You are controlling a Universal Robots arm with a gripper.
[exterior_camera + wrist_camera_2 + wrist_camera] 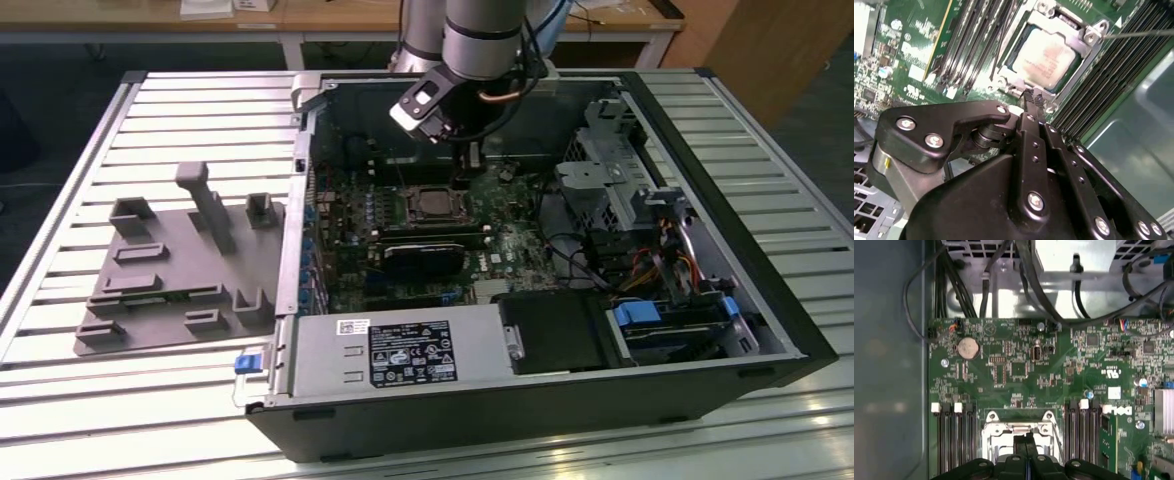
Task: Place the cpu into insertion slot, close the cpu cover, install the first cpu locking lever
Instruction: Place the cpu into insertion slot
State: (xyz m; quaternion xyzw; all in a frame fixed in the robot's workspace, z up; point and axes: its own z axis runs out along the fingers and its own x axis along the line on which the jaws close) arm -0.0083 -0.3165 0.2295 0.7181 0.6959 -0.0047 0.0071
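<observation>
The cpu (1046,55), a dull silver square, lies flat in the insertion slot on the green board (1004,370). The cpu cover (1085,44), a silver metal frame, lies down around it, and the chip's face shows through its window. My gripper (1033,100) is shut with nothing visible between its black fingers. Its tips sit at the cover's near edge, touching it or just above it. A thin metal lever rod (1139,33) runs out from one corner of the cover. In the exterior view the gripper (467,178) hangs inside the open case, just behind the cpu (434,204).
Black memory slots (974,40) flank the socket on both sides. A black card (427,255) lies in front of it, and a power supply (400,355) stands at the case front. Cables (1019,270) and a drive cage (614,180) crowd the case. A grey fixture plate (174,270) lies on the exterior view's left.
</observation>
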